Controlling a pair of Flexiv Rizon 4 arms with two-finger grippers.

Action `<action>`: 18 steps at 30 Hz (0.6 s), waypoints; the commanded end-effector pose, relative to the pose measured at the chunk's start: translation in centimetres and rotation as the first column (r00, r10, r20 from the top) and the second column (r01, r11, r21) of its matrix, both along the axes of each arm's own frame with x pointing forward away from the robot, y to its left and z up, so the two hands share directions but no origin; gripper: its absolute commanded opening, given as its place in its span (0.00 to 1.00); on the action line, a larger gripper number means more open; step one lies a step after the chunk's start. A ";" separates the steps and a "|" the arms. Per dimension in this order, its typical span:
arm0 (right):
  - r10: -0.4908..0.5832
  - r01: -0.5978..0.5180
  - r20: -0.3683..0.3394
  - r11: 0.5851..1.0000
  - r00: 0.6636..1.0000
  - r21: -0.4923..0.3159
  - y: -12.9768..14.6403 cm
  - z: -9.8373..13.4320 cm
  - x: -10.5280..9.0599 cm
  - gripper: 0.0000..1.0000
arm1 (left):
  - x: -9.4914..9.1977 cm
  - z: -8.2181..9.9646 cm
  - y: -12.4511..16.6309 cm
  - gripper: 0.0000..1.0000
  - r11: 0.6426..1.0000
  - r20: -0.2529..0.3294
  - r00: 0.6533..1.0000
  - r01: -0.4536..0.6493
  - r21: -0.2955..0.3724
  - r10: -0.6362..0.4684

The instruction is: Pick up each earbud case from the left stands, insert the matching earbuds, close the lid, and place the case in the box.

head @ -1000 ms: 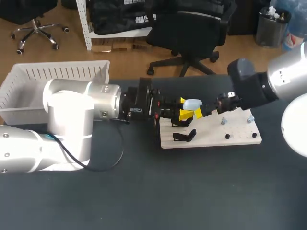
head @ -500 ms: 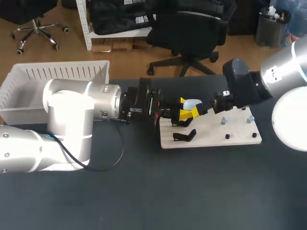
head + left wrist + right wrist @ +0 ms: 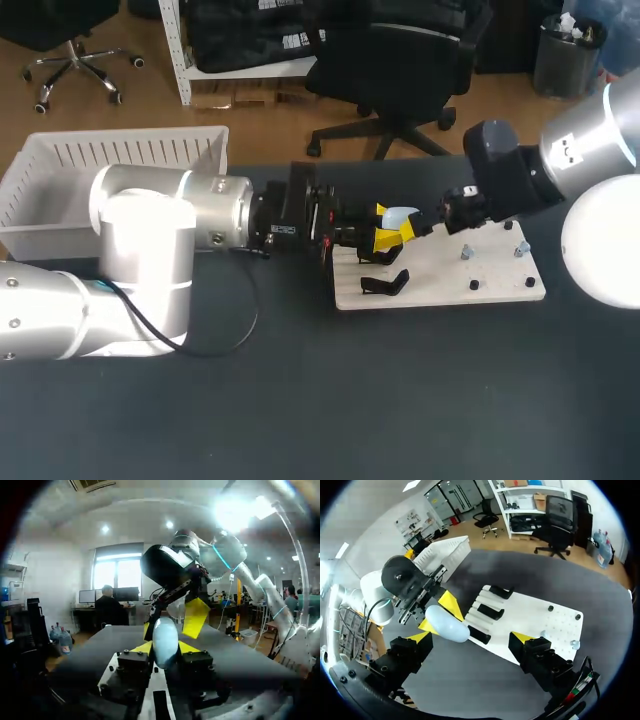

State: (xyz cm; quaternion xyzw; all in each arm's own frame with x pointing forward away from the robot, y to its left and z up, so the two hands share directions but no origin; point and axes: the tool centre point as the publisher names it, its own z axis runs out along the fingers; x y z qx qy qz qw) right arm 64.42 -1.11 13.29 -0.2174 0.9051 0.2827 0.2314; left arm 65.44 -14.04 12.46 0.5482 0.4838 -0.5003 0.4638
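Left pincer (image 3: pixel 165 647) clamped on earbud case (image 3: pixel 165 637), held up above the white board (image 3: pixel 440 285). Right pincer (image 3: pixel 470 637) released, fingers spread wide, close to the case.

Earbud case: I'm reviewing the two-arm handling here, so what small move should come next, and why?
Probably shift the right hand sideways until the case sits midway between its open fingers. The left hand is shut on the case above the white board, and in the right wrist view the case lies close to one finger, off centre.
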 end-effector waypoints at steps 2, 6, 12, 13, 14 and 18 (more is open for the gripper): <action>-0.011 0.011 0.000 1.000 1.000 -0.006 0.0 0.1 0.2 1.00 | -0.1 -0.1 0.0 0.00 1.000 0.003 1.000 -0.005 -0.005 0.005; -0.014 0.014 0.000 1.000 1.000 -0.006 0.1 0.1 0.3 1.00 | -0.1 -0.1 0.0 0.00 1.000 0.003 1.000 -0.005 -0.005 0.005; -0.021 0.021 0.000 1.000 1.000 -0.011 0.0 0.2 0.6 1.00 | -0.1 -0.1 0.0 0.00 1.000 0.003 1.000 -0.005 -0.005 0.005; -0.022 0.022 0.000 1.000 1.000 -0.012 0.0 0.2 0.7 1.00 | -0.1 -0.1 0.0 0.00 1.000 0.003 1.000 -0.005 -0.005 0.005; -0.023 0.023 -0.001 1.000 1.000 -0.013 0.0 0.1 0.8 1.00 | -0.1 -0.1 0.0 0.00 1.000 0.003 1.000 -0.005 -0.005 0.005; -0.028 0.028 0.003 1.000 1.000 -0.012 0.0 0.3 0.9 1.00 | -0.1 -0.1 0.0 0.00 1.000 0.003 1.000 -0.005 -0.005 0.005</action>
